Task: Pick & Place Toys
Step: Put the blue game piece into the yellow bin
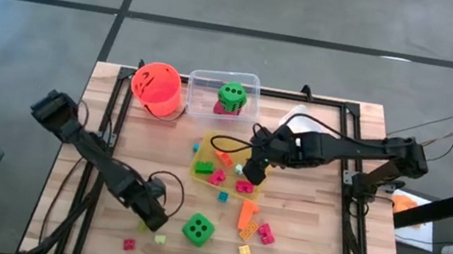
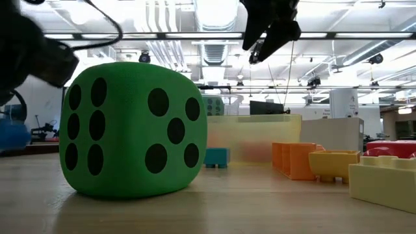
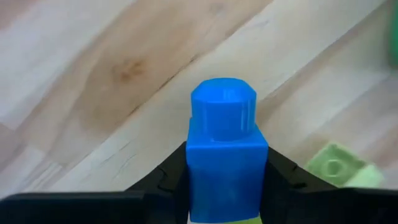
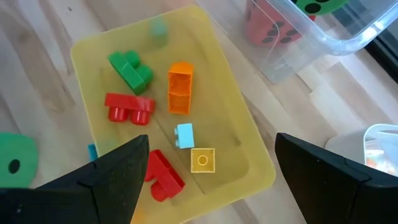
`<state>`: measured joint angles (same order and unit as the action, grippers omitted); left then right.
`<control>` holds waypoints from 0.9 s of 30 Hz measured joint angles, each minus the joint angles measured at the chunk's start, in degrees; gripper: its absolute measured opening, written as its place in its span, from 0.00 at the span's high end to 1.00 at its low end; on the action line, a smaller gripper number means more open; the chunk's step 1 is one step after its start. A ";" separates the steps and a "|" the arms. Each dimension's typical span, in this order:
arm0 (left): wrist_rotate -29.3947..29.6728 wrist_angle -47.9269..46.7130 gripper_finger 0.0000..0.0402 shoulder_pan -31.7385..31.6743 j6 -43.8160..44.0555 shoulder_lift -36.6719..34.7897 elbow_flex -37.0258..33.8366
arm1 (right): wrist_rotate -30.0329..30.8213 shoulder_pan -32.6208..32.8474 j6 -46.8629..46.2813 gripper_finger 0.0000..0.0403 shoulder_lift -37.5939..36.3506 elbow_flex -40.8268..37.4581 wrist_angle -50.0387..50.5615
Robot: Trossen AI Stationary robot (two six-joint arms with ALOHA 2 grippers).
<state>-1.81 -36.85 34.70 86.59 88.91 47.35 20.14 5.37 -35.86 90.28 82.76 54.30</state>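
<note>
my left end effector [image 3: 227, 186] grips the blue block [image 3: 225, 149] at its base; a fast lift could tip it. right end effector [image 4: 208, 180] open over the yellow tray [image 4: 249, 143].

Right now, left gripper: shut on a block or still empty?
Shut on the blue block: the left wrist view shows it squeezed between the left gripper's dark fingers, stud pointing outward over the wooden table.

Blue block [image 3: 222, 155] base cut off — green die [image 4: 13, 163] cropped.
</note>
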 joint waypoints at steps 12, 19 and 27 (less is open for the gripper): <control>9.26 4.66 0.70 -12.38 -8.37 -16.14 0.00 | 3.34 2.70 -0.98 0.15 -1.56 0.00 0.49; -0.33 17.69 0.70 -29.79 -24.15 -16.75 0.00 | 8.49 3.52 -4.46 0.15 -5.52 0.00 0.83; -6.97 19.34 0.70 -41.29 -31.74 -13.60 0.00 | 8.96 3.25 -3.67 0.15 -8.17 -0.01 5.70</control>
<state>-8.77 -17.51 -6.59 54.85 75.31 47.35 29.11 8.61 -39.53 82.11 82.75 60.01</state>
